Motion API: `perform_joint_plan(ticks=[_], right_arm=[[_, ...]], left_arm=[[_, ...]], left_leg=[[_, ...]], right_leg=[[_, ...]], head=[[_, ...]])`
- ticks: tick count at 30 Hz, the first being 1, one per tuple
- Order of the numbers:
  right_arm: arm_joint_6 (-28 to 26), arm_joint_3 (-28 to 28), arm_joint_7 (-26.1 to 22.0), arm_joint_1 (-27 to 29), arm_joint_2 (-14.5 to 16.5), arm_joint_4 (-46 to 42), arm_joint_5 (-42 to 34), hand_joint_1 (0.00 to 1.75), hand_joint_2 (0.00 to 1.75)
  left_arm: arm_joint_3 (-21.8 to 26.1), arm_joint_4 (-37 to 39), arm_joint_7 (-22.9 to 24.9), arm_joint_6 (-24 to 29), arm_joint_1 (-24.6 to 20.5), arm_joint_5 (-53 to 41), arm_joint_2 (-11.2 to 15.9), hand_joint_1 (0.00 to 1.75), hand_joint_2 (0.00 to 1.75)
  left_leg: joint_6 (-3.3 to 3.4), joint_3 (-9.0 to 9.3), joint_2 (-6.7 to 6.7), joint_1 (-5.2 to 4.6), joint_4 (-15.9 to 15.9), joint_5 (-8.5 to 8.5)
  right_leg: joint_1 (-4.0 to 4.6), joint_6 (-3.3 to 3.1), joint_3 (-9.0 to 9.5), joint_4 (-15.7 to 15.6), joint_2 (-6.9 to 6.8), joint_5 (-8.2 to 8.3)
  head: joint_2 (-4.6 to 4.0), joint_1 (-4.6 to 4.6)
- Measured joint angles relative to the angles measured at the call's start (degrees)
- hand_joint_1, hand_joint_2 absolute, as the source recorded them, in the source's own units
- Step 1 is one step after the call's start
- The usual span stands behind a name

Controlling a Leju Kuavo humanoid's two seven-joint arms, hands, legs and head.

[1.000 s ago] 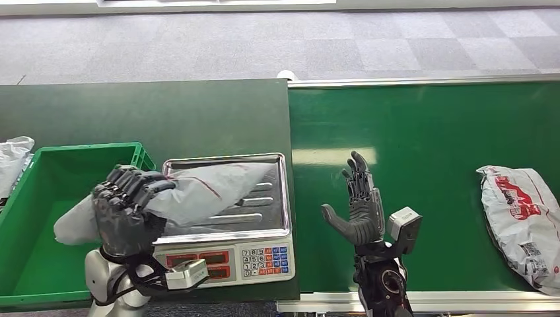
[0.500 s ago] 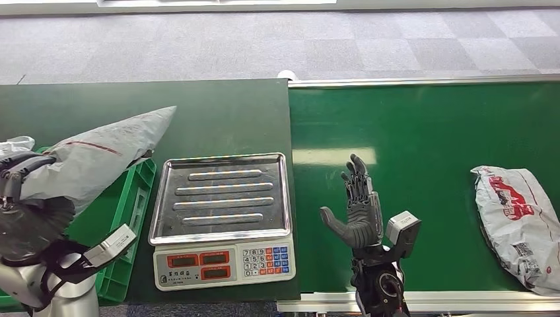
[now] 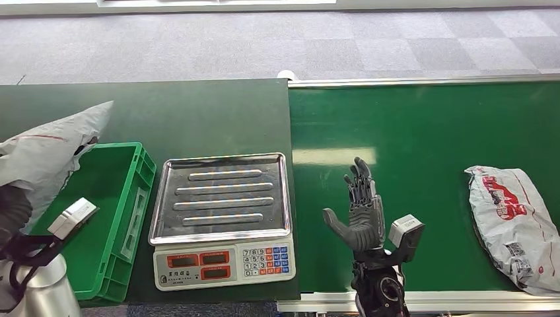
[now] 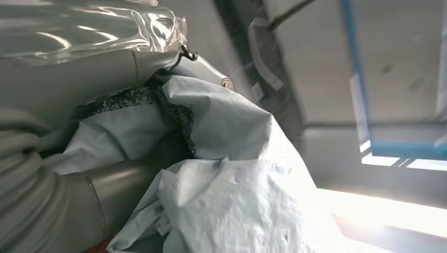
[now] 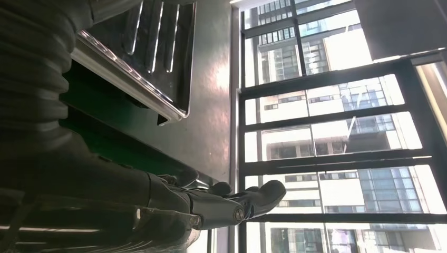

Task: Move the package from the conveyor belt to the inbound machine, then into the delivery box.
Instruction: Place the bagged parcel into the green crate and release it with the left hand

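The robot's left hand [image 3: 12,210] is up at the far left edge of the head view, wrapped around a grey package [image 3: 49,148] that it holds above the near-left side of the green delivery box [image 3: 122,198]; the bag's pointed end sticks out over the dark green table [image 3: 198,112] behind the box. From the left wrist camera the crumpled grey plastic [image 4: 232,200] is bunched tight against the hand's cover, so the grip is a full clasp, though the fingers themselves are hidden by the bag. The right hand [image 3: 360,211] stands upright over the near part of the conveyor belt [image 3: 429,132], palm showing, fingers straight and apart, thumb out to the side, holding nothing and touching nothing. The weighing scale [image 3: 223,218] sits between box and belt with its steel tray bare. A second package [image 3: 508,224], white with red print, lies on the belt near its right end, well apart from the right hand.
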Motion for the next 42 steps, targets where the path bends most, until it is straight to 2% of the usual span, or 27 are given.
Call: perform_joint_plan(ticks=[2, 7, 11, 17, 37, 38, 39, 41, 42], right_arm=[[0.23, -0.08, 0.26, 0.33, -0.02, -0.49, 0.6, 0.0, 1.75], [0.63, -0.29, 0.82, 0.54, -0.01, -1.04, 1.77, 0.0, 1.75], [0.68, -0.47, 1.15, 0.56, -0.01, -1.43, 2.1, 0.0, 1.75], [1.01, -0.71, 1.36, 0.6, -0.01, -1.81, 2.24, 0.0, 1.75], [1.08, -1.03, 1.42, 0.61, -0.01, -1.81, 2.26, 0.0, 1.75], [1.08, -1.03, 1.42, 0.61, -0.01, -1.81, 2.26, 0.0, 1.75], [1.08, -1.03, 1.42, 0.61, -0.01, -1.81, 2.26, 0.0, 1.75], [1.08, -1.03, 1.43, 0.61, -0.01, -1.81, 2.27, 0.0, 1.75], [1.08, -1.03, 1.43, 0.61, -0.01, -1.81, 2.27, 0.0, 1.75]], left_arm=[[2.98, 3.38, 0.04, 0.0, -0.8, -1.09, -0.47, 1.75, 0.0], [10.58, 12.27, 0.95, 0.0, -3.23, -4.91, -1.16, 1.75, 0.0], [13.62, 17.8, 5.44, 0.0, -4.06, -8.39, -0.87, 1.75, 0.0], [14.81, 22.89, 10.21, 0.02, -4.17, -10.03, 0.27, 1.75, 0.0], [15.78, 25.43, 10.5, 0.02, -4.93, -10.41, 1.49, 1.74, 0.0], [15.78, 25.46, 10.5, 0.02, -4.94, -10.41, 1.5, 1.64, 0.0], [15.79, 25.47, 10.5, 0.02, -4.94, -10.41, 1.52, 1.46, 0.0], [15.82, 25.49, 10.39, 0.02, -4.98, -10.39, 1.55, 0.64, 0.0], [15.89, 25.48, 10.02, 0.02, -5.03, -10.3, 1.56, 0.3, 0.0]], left_leg=[[0.0, 0.0, 0.01, 0.0, 0.0, 0.0], [0.0, 0.0, 0.03, 0.01, 0.0, 0.0], [0.0, -0.04, 0.01, 0.01, 0.0, 0.0], [0.0, -0.05, 0.03, 0.01, 0.0, 0.0], [0.0, -0.03, 0.0, 0.01, 0.0, 0.01], [0.0, -0.03, 0.0, 0.01, 0.0, 0.01], [0.0, -0.03, 0.0, 0.01, 0.0, 0.01], [0.0, -0.03, 0.0, 0.01, 0.0, 0.01], [0.0, -0.03, -0.01, 0.01, 0.0, 0.01]], right_leg=[[0.0, 0.0, -0.01, 0.0, 0.0, 0.0], [0.01, 0.0, -0.03, 0.0, 0.01, 0.0], [0.01, 0.0, -0.05, 0.0, 0.01, 0.0], [0.01, 0.0, -0.06, 0.0, 0.01, 0.0], [0.01, 0.0, -0.03, 0.01, 0.01, 0.0], [0.01, 0.0, -0.03, 0.01, 0.01, 0.0], [0.01, 0.0, -0.03, 0.01, 0.01, 0.0], [0.01, 0.0, -0.03, 0.01, 0.01, 0.0], [0.01, 0.0, -0.03, 0.01, 0.01, 0.0]], head=[[0.0, 0.01], [0.0, 0.01], [0.0, 0.02], [0.0, 0.01], [0.0, 0.01], [0.0, 0.01], [0.0, 0.01], [0.0, 0.01], [0.0, 0.01]])
